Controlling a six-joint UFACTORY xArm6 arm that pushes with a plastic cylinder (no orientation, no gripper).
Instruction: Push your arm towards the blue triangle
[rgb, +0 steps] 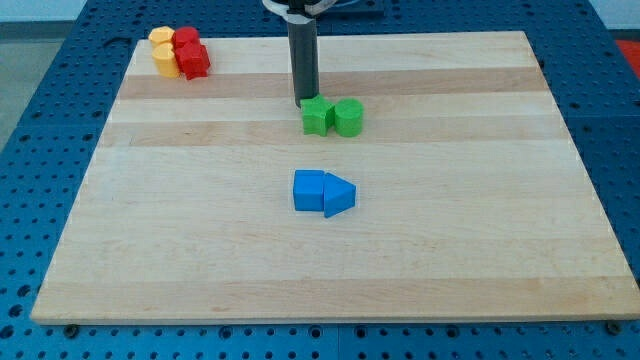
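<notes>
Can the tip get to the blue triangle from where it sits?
Probably yes. My tip sits at the upper left of the green blocks; the blue triangle lies below them, beside the blue cube. Skirting the greens looks needed.

Green blocks (333, 117) mid-board; yellow (162, 52) and red blocks (190, 54) top-left.

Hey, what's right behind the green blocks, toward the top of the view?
My tip stands just behind the left green block, touching or nearly touching it. Behind the green cylinder is only bare board. The rod hides a strip of board behind it.
</notes>
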